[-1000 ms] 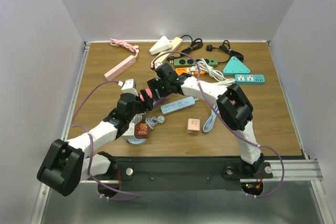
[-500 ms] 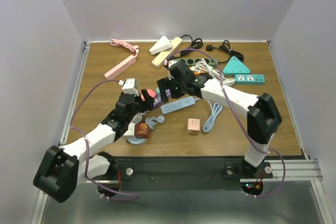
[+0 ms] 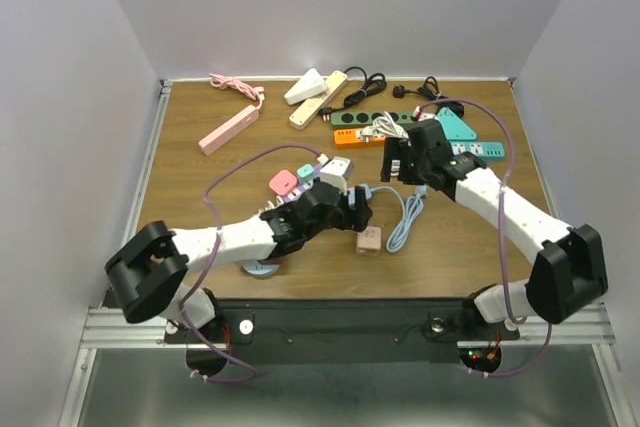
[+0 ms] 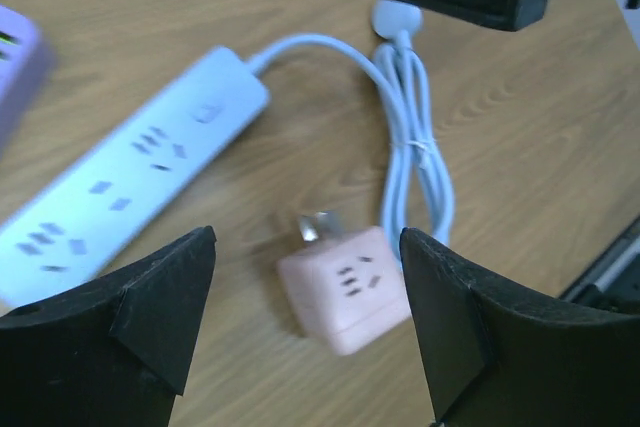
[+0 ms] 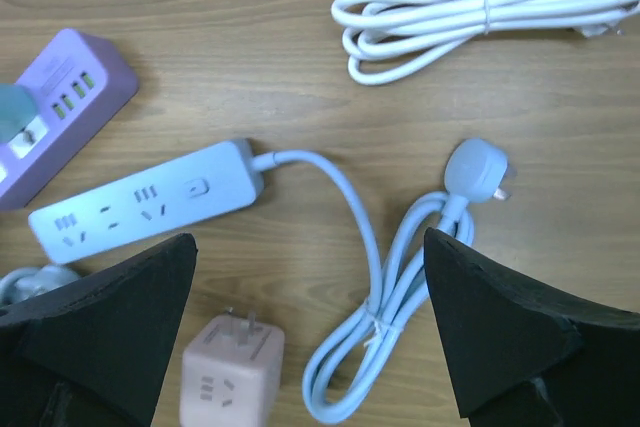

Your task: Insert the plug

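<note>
Toward the left of the wood-grain table point(image 3: 185, 162) lies one long pink strip point(image 3: 228, 129), flat and slim. Next comes the left gripper point(image 3: 357, 209), its two black wedge-shaped fingers point(image 4: 160, 297) spread wide above the board and holding nothing. Below them sits one smooth pink cube adapter point(image 4: 345, 287), metal prongs jutting from one face. Beside it runs one pale blue power strip point(image 5: 145, 202), rounded and matte, whose cord point(image 5: 385, 317) is looped and tied in a single bundle. The plug point(image 5: 478, 169), pale blue and rounded, rests on the wood at that bundle's end, in neither claw. Rightmost, the right gripper point(image 3: 398, 162) hangs fully agape, empty. One glossy white cord coil point(image 5: 470, 7) lies beyond.
</note>
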Controlling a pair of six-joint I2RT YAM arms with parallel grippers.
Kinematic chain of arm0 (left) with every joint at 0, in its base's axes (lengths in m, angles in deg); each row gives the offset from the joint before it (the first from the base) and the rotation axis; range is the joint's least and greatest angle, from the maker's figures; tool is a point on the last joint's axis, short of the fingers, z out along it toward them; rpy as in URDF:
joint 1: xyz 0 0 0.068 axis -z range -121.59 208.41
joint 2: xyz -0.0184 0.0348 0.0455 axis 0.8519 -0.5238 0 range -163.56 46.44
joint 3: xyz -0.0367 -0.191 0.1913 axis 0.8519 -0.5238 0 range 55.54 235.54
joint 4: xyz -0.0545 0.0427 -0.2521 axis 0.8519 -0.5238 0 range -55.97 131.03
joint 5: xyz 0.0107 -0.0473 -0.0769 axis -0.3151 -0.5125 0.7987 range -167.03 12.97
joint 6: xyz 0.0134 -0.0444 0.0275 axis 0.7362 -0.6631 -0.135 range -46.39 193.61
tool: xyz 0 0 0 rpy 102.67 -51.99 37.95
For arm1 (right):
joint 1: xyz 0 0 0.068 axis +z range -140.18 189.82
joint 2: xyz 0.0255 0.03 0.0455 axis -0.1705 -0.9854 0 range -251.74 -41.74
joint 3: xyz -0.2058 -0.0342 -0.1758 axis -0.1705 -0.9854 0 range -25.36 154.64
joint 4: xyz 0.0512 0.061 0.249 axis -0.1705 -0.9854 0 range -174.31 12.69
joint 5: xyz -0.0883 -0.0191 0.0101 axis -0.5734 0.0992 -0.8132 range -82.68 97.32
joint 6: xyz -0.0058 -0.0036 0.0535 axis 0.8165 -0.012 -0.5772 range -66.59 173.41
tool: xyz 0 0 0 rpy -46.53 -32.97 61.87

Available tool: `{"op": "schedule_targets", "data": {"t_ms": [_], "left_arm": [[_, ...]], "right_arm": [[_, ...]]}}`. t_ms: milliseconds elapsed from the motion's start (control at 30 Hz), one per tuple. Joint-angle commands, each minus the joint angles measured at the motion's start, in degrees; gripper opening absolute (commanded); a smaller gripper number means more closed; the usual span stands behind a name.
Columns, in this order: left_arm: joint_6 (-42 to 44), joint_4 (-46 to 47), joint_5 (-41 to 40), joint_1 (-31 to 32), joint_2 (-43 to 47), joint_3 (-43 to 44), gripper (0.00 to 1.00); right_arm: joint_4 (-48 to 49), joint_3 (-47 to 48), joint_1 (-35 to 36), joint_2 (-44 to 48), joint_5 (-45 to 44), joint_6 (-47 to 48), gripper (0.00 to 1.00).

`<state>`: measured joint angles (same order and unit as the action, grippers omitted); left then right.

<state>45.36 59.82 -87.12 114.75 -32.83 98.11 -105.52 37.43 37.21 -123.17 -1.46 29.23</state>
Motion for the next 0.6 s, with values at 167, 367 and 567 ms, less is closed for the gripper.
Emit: {"op": "schedule_targets", "data": {"t_ms": [167, 367, 567], "left_arm": [[-9.8, -10.6, -1.0, 5.1, -8.7, 8.4, 0.89], [-9.8, -15.3, -2.5, 7.8, -14.7, 12.5, 0.9], [-8.6, -16.5, -1.8, 8.4, -18.0, 15.4, 0.89]], "right_arm": [[1.3, -5.7, -0.7, 13.2, -0.3, -3.3, 1.0], [1.3, -8.0, -0.9, 16.8, 0.6, -3.2, 1.0], [1.3, -10.0, -0.8, 19.5, -0.1, -3.1, 1.0]]}}
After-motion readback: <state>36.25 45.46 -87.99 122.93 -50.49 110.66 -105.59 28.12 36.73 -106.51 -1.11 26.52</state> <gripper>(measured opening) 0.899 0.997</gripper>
